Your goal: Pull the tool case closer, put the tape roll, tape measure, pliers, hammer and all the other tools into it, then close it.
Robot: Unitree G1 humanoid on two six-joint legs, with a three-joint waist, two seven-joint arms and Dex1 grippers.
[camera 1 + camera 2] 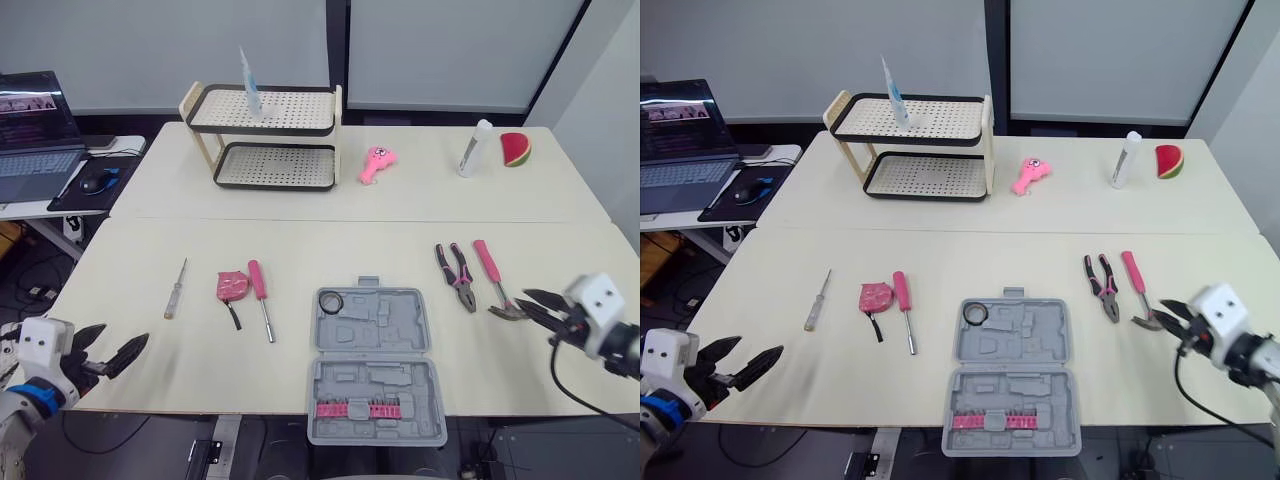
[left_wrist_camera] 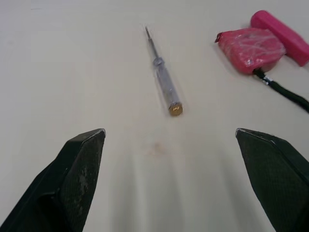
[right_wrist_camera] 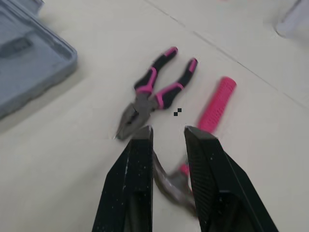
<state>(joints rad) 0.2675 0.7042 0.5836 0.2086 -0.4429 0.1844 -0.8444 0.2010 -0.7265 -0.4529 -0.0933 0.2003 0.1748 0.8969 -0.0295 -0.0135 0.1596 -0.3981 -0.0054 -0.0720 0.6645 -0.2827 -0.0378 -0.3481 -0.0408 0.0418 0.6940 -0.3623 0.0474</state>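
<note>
1. My left gripper (image 1: 120, 342) hangs over the near-left corner of the table (image 1: 330, 225). Its fingers are spread wide with nothing between them.
2. Right ahead of it is the thin screwdriver (image 2: 164, 82). Its long axis runs pretty much straight away from me, tip pointing to the far side and brass cap end toward my gripper.
3. Next comes the pink tape measure (image 1: 230, 285), with its black strap trailing back toward me. Just beside it on the right is the pink-handled screwdriver (image 1: 263, 300), handle at the far end and shaft pointing at me.
4. The tool case (image 1: 395, 320) sits dead centre at the near edge, lying open and flat, and its near end pokes past the table edge. Its long axis runs front to back. There's a row of pink bits in the near half, and the black tape roll (image 1: 331, 301) lies in the far-left corner of the far half.
5. The pliers (image 1: 458, 272) come next, handles pointing away and nose toward me.
6. The hammer (image 1: 488, 265) is just beside them, pink handle pointing away and head at my end.
7. My right gripper (image 1: 533, 303) is at the hammer head, fingers parted by a narrow gap with the head showing in that gap. I can't tell if they touch it.
</note>
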